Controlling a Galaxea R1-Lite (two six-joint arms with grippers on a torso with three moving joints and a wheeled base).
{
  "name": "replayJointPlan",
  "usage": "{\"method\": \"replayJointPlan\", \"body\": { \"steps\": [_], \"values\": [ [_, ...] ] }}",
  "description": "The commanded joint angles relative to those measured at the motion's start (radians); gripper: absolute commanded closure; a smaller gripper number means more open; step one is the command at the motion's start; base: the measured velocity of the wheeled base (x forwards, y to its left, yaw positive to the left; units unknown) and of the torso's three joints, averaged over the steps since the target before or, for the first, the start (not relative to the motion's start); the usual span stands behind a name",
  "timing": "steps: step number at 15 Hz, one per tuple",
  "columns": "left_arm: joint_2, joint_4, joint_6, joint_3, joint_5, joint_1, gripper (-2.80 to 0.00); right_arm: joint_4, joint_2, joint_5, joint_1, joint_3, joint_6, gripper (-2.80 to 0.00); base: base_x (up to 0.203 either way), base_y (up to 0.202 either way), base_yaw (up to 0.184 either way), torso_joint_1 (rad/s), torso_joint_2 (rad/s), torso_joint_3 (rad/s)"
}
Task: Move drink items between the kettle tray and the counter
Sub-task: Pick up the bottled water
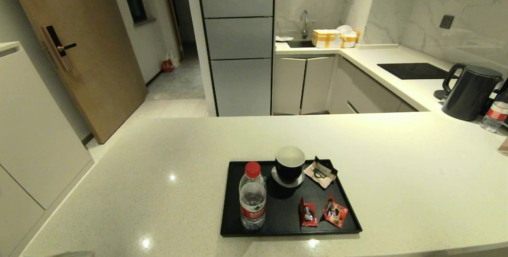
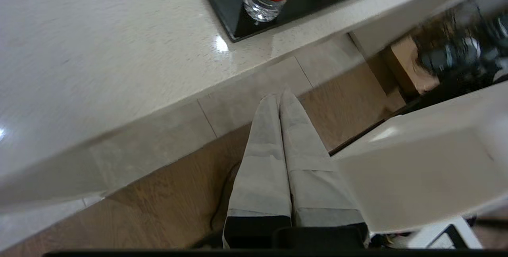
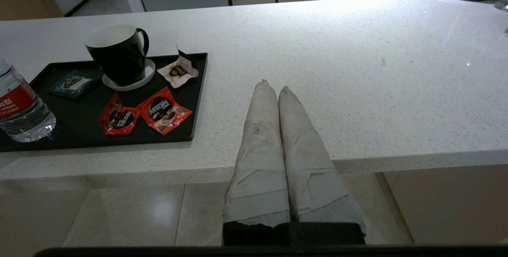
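- Nothing moved off yet, by the look of it: water bottle [image 1: 253, 195] stands upright at the left near corner of the kettle tray [image 1: 234, 231], red cap on.
- Two red sachets [image 1: 308, 212] lie flat on the tray's near right part, side by side, just apart from each other; right wrist view shows the same pair.
- Black mug [image 1: 289, 165] on its white coaster sits at the tray's far side, a pale sachet [image 1: 321, 172] leaning at the far right rim. A teal sachet [image 3: 73, 83] lies on the tray beside the mug, seen from the right wrist only.
- Counter [image 1: 397, 177] around the tray carries no drink item; kettle [image 1: 470, 90] and a second bottle [image 1: 494, 116] are well apart at the far right.
- Left gripper [image 2: 279, 98] below the counter edge, over the floor, jaws pressed together, holding nothing.
- Right gripper [image 3: 272, 88] at the counter's near edge, right of the tray, jaws pressed together, empty.
- Judgement: task at its start; every transfer is left to do. Bottle is nearest the left arm.
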Motion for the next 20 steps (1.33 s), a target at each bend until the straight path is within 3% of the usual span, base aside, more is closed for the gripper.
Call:
{"method": "replayJointPlan", "body": {
  "steps": [1, 5, 6, 9, 12, 17, 19, 20],
  "values": [
    [0.302, -0.235, 0.029, 0.086, -0.049, -0.001, 0.0, 0.0, 0.0, 0.0, -0.001, 0.002, 0.0, 0.0, 0.0, 0.0, 0.0, 0.0, 0.0, 0.0],
    [0.577, -0.566, 0.078, 0.179, -0.141, -0.016, 0.0, 0.0, 0.0, 0.0, 0.001, 0.002, 0.0, 0.0, 0.0, 0.0, 0.0, 0.0, 0.0, 0.0],
    [0.628, -0.627, 0.101, 0.195, -0.15, -0.024, -2.8, 0.0, 0.0, 0.0, -0.001, 0.003, 0.0, 0.0, 0.0, 0.0, 0.0, 0.0, 0.0, 0.0],
    [0.654, -0.688, 0.136, 0.216, -0.161, -0.037, -2.8, 0.0, 0.0, 0.0, 0.001, 0.002, 0.0, 0.0, 0.0, 0.0, 0.0, 0.0, 0.0, 0.0],
    [0.843, -0.907, 0.203, 0.239, -0.188, -0.073, -2.8, 0.0, 0.0, 0.0, -0.001, 0.002, 0.0, 0.0, 0.0, 0.0, 0.0, 0.0, 0.0, 0.0],
    [1.203, -1.466, 0.267, 0.243, -0.206, -0.182, -2.8, 0.0, 0.0, 0.0, 0.0, 0.003, 0.0, 0.0, 0.0, 0.0, 0.0, 0.0, 0.0, 0.0],
    [1.315, -1.702, 0.264, 0.226, -0.173, -0.25, -2.8, 0.0, 0.0, 0.001, 0.001, 0.002, 0.0, 0.0, 0.0, 0.0, 0.0, 0.0, 0.0, 0.0],
    [1.334, -1.745, 0.25, 0.21, -0.149, -0.278, -2.8, 0.0, 0.0, 0.0, -0.001, 0.002, 0.0, 0.0, 0.0, 0.0, 0.0, 0.0, 0.0, 0.0]
  ]
}}
